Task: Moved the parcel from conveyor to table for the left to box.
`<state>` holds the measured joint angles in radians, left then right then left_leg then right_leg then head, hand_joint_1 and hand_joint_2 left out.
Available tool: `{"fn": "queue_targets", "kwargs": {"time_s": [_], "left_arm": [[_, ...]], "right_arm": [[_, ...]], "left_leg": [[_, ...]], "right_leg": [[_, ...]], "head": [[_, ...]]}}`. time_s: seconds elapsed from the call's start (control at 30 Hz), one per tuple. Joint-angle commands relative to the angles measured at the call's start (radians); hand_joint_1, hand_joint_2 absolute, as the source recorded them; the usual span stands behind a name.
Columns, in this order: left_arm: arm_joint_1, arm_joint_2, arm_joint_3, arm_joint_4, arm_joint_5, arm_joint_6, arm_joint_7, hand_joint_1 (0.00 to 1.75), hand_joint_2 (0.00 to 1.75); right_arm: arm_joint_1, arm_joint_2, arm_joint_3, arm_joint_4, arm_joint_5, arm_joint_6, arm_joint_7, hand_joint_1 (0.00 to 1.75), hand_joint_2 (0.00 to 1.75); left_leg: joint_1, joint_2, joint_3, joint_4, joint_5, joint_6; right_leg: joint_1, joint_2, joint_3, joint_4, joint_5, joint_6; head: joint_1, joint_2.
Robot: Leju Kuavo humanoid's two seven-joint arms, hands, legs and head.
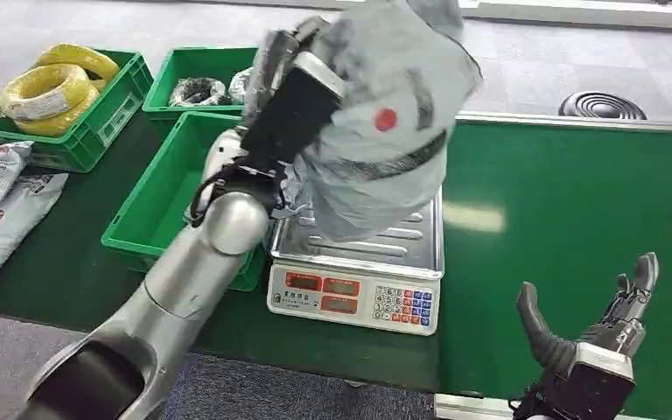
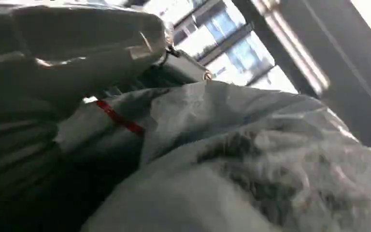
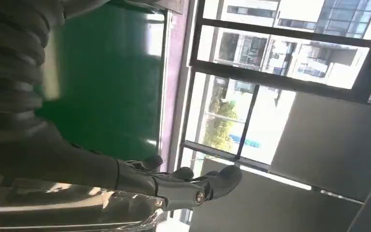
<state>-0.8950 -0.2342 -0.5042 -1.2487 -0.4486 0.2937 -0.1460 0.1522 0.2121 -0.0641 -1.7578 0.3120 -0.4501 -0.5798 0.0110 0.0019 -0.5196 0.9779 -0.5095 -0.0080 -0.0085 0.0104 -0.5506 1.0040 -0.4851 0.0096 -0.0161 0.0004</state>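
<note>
Left hand grips a grey plastic-wrapped parcel, raised above the weighing scale beside the green crate. Right hand hovers over the green conveyor belt, fingers spread, holding nothing.

A digital scale (steel pan) sits mid-table — yellow coiled cable fills the far-left green crate.

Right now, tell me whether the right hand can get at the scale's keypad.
Probably yes: the right hand is open over the green belt beside the scale, nothing between them. The left hand holds the grey parcel above the pan, off the keypad.
</note>
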Motion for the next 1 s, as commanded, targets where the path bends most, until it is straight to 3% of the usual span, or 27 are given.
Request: {"fn": "queue_targets", "kwargs": {"time_s": [0.03, 0.43, 0.5, 0.57, 0.7, 0.77, 0.93, 1.0], "left_arm": [[0.083, 0.044, 0.193, -0.201, 0.015, 0.028, -0.053, 1.75, 1.75], [0.089, 0.047, 0.209, -0.231, 0.05, 0.089, -0.088, 1.75, 1.75], [0.063, 0.06, 0.219, -0.185, -0.027, 0.113, -0.014, 1.75, 1.75], [0.013, 0.071, 0.248, -0.064, -0.074, 0.078, 0.079, 1.75, 1.75], [-0.013, 0.071, 0.269, 0.009, -0.063, 0.082, 0.042, 1.75, 1.75], [-0.032, 0.071, 0.291, 0.084, -0.113, 0.065, 0.11, 1.75, 1.75], [-0.151, 0.106, 0.399, 0.538, -0.148, 0.134, 0.104, 1.75, 1.75], [-0.172, 0.118, 0.432, 0.634, -0.148, 0.156, 0.078, 1.75, 1.75]], "right_arm": [[0.008, 0.019, -0.022, 0.009, -0.006, 0.004, -0.005, 0.0, 1.75], [0.008, 0.016, -0.019, 0.02, -0.01, -0.005, -0.009, 0.0, 1.75], [0.01, 0.017, -0.019, 0.019, -0.011, -0.012, -0.011, 0.0, 1.75], [0.007, 0.013, -0.015, 0.019, -0.011, -0.012, -0.006, 0.0, 1.75], [0.002, 0.011, -0.014, 0.022, -0.01, -0.014, -0.003, 0.0, 1.75], [-0.003, 0.008, -0.008, 0.028, -0.009, -0.012, 0.004, 0.0, 1.75], [-0.022, -0.002, 0.021, 0.063, -0.004, -0.019, 0.018, 0.0, 1.75], [-0.024, -0.009, 0.031, 0.069, -0.008, -0.022, 0.021, 0.0, 1.75]], "left_leg": [[0.0, 0.0, -0.001, -0.001, 0.001, 0.0], [0.0, -0.001, -0.003, 0.0, 0.001, 0.0], [0.0, -0.001, -0.003, 0.001, 0.0, 0.0], [0.0, -0.002, -0.003, 0.001, 0.001, 0.0], [0.0, -0.002, -0.004, 0.001, 0.001, 0.0], [0.0, -0.001, -0.005, 0.002, 0.002, 0.0], [0.0, -0.001, -0.003, 0.0, 0.003, 0.0], [0.0, 0.0, -0.001, 0.0, 0.001, 0.0]], "right_leg": [[0.0, 0.0, -0.001, 0.0, 0.001, 0.0], [0.0, -0.002, -0.001, -0.001, 0.002, 0.0], [0.0, -0.002, -0.001, 0.0, 0.001, 0.0], [0.0, -0.003, -0.002, 0.0, 0.001, 0.0], [0.0, -0.003, -0.002, 0.0, 0.002, 0.0], [0.0, -0.002, -0.004, 0.0, 0.003, -0.001], [0.0, -0.002, -0.002, -0.001, 0.004, -0.001], [0.0, -0.001, 0.0, 0.0, 0.003, -0.001]], "head": [[0.0, 0.0], [0.0, 0.0], [0.0, 0.0], [0.0, 0.0], [0.0, 0.0], [0.0, 0.0], [0.0, 0.0], [0.0, 0.0]]}}
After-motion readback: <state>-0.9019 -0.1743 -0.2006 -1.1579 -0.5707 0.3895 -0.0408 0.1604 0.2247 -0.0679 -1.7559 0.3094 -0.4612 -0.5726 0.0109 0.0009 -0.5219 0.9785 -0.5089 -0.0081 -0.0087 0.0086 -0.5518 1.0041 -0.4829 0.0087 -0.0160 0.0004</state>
